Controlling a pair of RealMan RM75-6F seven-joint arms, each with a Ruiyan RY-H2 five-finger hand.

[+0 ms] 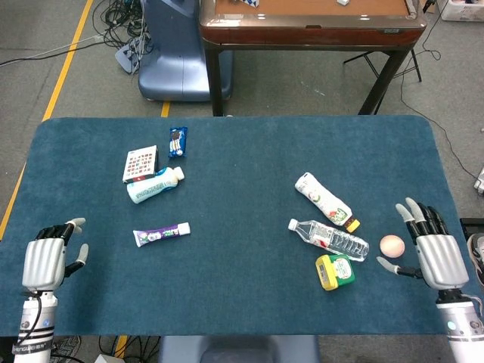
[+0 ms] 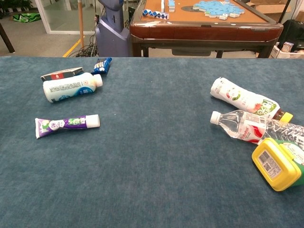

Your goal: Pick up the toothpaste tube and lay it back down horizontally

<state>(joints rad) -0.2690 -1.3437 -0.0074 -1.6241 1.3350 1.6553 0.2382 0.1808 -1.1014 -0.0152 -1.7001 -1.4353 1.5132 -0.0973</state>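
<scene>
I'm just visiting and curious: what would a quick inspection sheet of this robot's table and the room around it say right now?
Surface: blue cloth table, flat and dry-looking.
Job's things: toothpaste tube lies flat on the left side, cap toward the middle, nothing touching it.
Clutter: white bottle, card box and snack packet behind the tube; on the right a white drink bottle, clear water bottle, yellow-lidded tub and a pink ball.
Hands: left hand and right hand hold nothing, near the table's front corners.
Cables: a bundle on the floor at the far left.
Surroundings: wooden table behind, with blue pieces on it in the chest view.
</scene>
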